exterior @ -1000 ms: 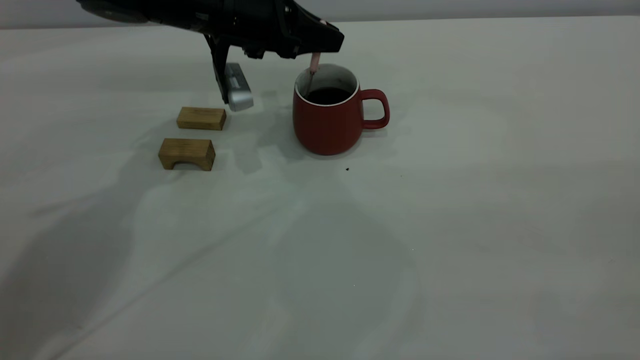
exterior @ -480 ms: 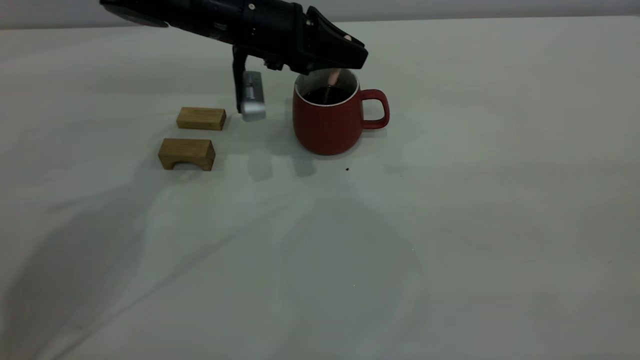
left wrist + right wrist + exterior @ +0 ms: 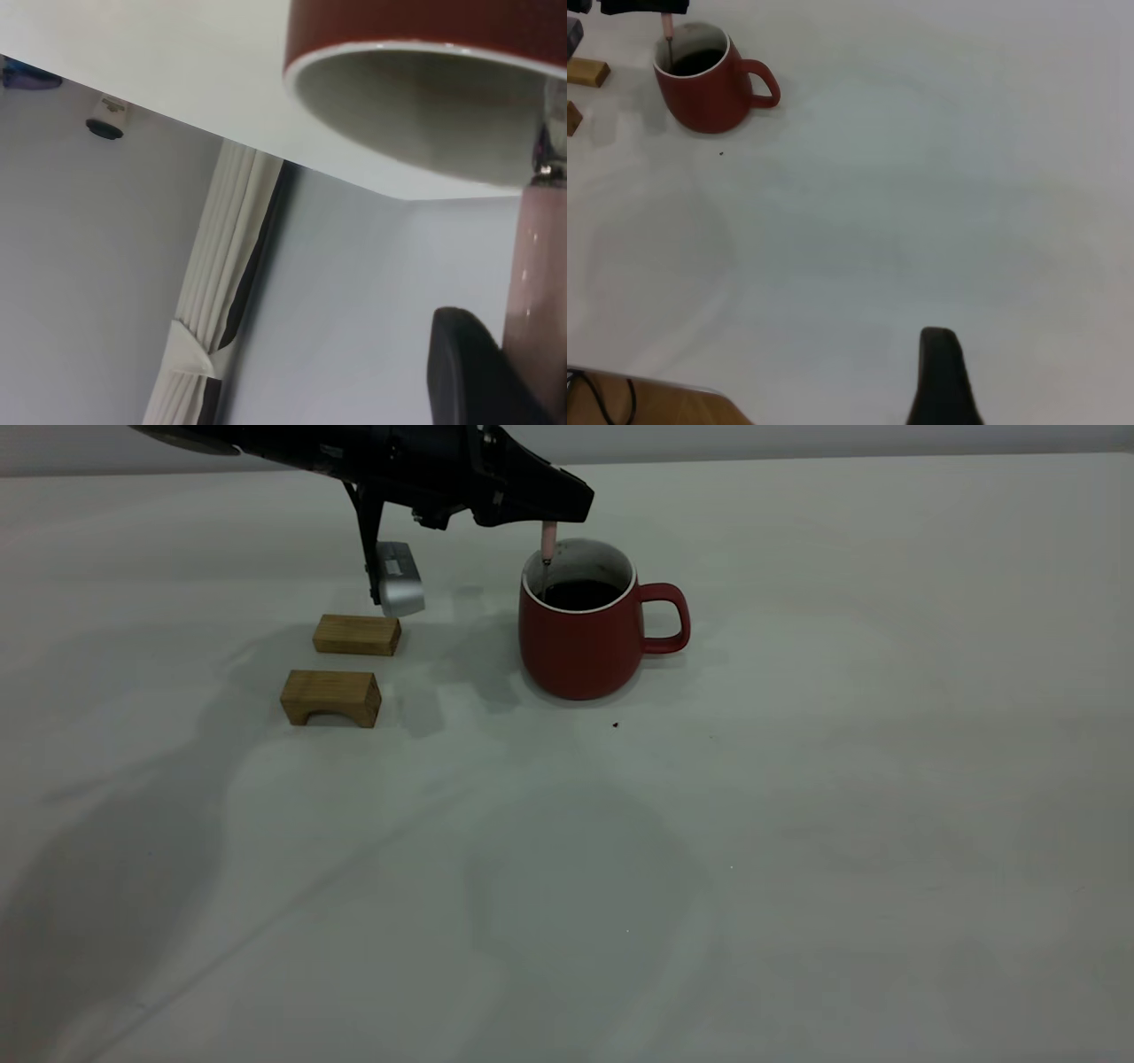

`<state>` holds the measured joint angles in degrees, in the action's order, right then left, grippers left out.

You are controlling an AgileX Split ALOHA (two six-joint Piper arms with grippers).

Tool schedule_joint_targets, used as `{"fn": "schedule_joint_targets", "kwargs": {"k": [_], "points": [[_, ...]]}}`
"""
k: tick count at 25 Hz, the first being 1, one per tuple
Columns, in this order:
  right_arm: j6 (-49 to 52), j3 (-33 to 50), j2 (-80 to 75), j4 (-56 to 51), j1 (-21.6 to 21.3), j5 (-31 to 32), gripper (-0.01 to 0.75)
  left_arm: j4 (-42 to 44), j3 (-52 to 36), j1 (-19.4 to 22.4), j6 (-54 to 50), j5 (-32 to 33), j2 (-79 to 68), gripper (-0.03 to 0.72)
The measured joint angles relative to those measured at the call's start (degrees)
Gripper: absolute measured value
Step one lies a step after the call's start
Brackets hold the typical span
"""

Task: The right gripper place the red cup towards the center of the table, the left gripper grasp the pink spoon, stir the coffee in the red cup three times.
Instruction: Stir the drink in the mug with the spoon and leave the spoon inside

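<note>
The red cup (image 3: 580, 642) stands upright on the table (image 3: 797, 824), handle pointing right, with dark coffee (image 3: 580, 593) inside. My left gripper (image 3: 560, 512) hovers just above the cup's left rim, shut on the pink spoon (image 3: 548, 540). The spoon hangs upright, and its grey neck dips inside the rim at the left. The left wrist view shows the cup's white rim (image 3: 416, 62), the pink handle (image 3: 540, 292) and one black finger (image 3: 469, 372) against it. Of my right gripper only one black finger (image 3: 940, 376) shows, far from the cup (image 3: 700, 88), with nothing held.
Two wooden blocks lie left of the cup: a flat one (image 3: 356, 635) and an arched one (image 3: 330, 697). The left arm's silver-grey part (image 3: 399, 583) hangs just above the flat block. A dark speck (image 3: 615, 724) lies in front of the cup.
The left gripper has swung left from over the cup's middle to its left rim. The spoon went with it and now stands upright. The cup has not moved.
</note>
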<state>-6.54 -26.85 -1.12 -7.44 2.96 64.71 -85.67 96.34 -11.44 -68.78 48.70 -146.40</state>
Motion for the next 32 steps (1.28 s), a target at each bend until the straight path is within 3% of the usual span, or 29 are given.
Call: {"fn": "schedule_joint_targets", "kwargs": {"k": [12, 14, 18, 23, 32], "points": [[0.00, 0.00, 0.00, 0.00, 0.00, 0.00, 0.585, 0.40, 0.00, -0.12, 0.43, 5.55, -0.04, 0.157], [0.00, 0.00, 0.00, 0.00, 0.00, 0.00, 0.585, 1.48, 0.00, -0.07, 0.43, 7.61, -0.04, 0.201], [0.00, 0.00, 0.00, 0.00, 0.00, 0.00, 0.585, 4.74, 0.00, -0.07, 2.60, 10.10, -0.04, 0.387], [0.00, 0.00, 0.01, 0.00, 0.00, 0.00, 0.585, 6.64, 0.00, -0.07, 15.45, 10.16, -0.04, 0.529], [0.00, 0.00, 0.01, 0.00, 0.00, 0.00, 0.585, 16.28, -0.06, -0.07, 43.03, 10.41, 7.99, 0.546]]}}
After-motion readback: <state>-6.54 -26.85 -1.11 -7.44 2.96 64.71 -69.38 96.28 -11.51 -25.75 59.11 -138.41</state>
